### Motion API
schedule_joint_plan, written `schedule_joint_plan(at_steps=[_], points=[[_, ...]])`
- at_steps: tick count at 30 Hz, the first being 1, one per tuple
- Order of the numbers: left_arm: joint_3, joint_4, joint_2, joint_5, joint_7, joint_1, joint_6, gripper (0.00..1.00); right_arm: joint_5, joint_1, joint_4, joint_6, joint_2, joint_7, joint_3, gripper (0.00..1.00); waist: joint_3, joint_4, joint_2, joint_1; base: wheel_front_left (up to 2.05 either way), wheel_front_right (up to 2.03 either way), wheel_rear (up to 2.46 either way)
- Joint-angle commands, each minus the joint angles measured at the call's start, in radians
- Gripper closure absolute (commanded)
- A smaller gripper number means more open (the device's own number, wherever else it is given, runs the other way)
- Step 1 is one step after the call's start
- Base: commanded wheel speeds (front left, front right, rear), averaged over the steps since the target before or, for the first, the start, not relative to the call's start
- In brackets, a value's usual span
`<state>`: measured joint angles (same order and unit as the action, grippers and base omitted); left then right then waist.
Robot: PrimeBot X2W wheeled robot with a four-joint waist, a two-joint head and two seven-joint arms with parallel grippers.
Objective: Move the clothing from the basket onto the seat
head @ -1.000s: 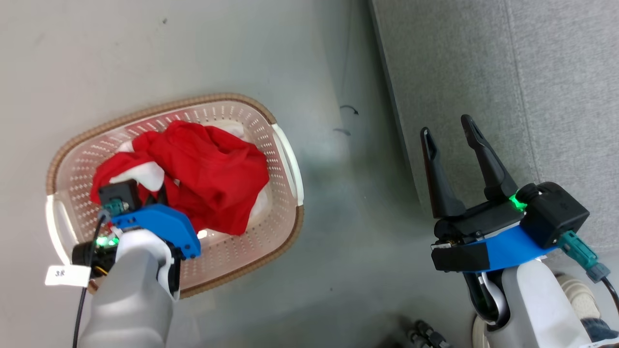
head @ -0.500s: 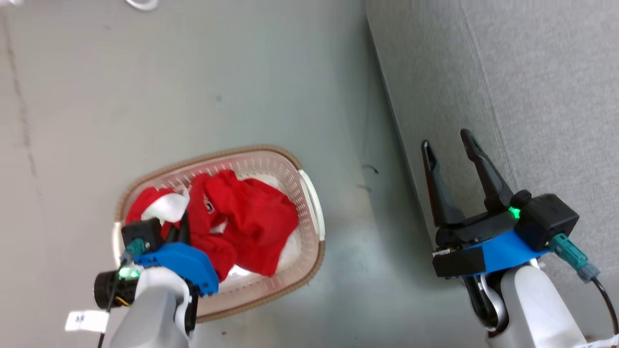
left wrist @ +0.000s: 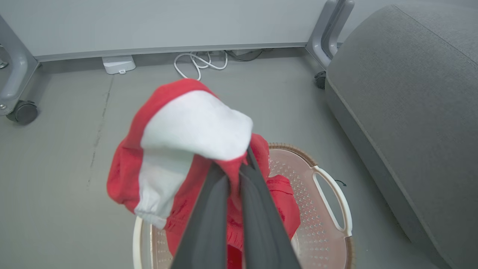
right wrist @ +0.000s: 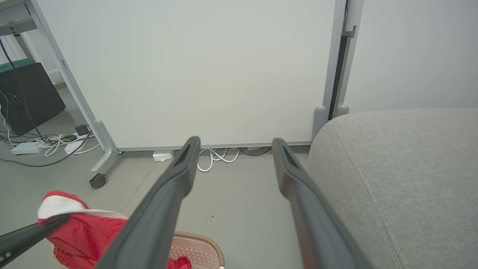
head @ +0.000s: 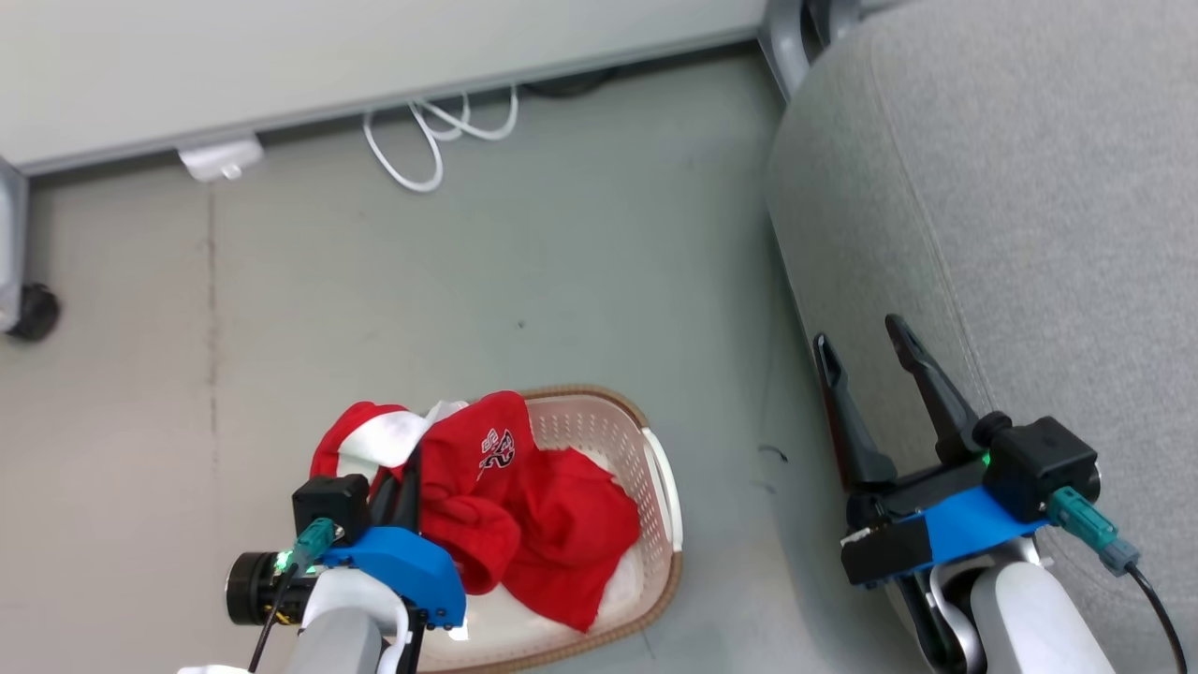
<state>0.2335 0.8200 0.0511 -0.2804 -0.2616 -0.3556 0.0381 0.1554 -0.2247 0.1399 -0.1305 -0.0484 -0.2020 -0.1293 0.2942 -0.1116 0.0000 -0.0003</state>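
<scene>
Above the basket's [head: 608, 440] left half: left gripper [left wrist: 234, 168], fingers drawn narrow and clamped on a pinch of red cloth, the wrist's blue housing over the basket's near left rim.

Item held: red garment [head: 487, 487] with a white band and a small white number print. Its upper part is raised above the basket's rim, with the white band bunched just past the fingertips. Its lower folds hang down into the basket.

Inside the basket, toward its right wall: plain red fabric [head: 576, 562], lying on the bottom. I cannot tell whether this is a second garment or a fold of the held one.

Basket: oval, cream, with perforated sides, a brown rim and a white handle on its right side. It stands on the grey floor [head: 468, 281].

Right of the basket, a strip of floor between: the seat [head: 1029, 234], a large grey woven cushion with a rounded edge and a stitched seam.

Right of the basket, at the seat's nearer edge: right gripper [head: 857, 335], fingers spread wide, empty.

Beyond the basket: looped white cable [head: 430, 140] on the floor at the foot of a pale panel [head: 374, 47], with a small white box [head: 220, 159] beside it. Farther to the basket's left is a black caster [head: 36, 312].
</scene>
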Motion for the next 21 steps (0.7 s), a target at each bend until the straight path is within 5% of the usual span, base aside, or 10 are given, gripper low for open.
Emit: schedule_joint_plan(at_steps=[1,21], points=[[0.005,-0.018,-0.001,0.009,-0.005,0.009,0.001,1.0,0.001,0.016,0.001,0.0,-0.004,0.004,0.0,0.0,-0.046,0.026,0.0,0.0003,0.0,0.0,0.0],[0.198,-0.112,-0.001,0.009,0.022,-0.144,0.082,1.0,0.01,0.126,0.01,0.0,-0.003,0.033,0.017,0.0,-0.225,0.056,0.0,0.0003,0.0,0.0,0.0]])
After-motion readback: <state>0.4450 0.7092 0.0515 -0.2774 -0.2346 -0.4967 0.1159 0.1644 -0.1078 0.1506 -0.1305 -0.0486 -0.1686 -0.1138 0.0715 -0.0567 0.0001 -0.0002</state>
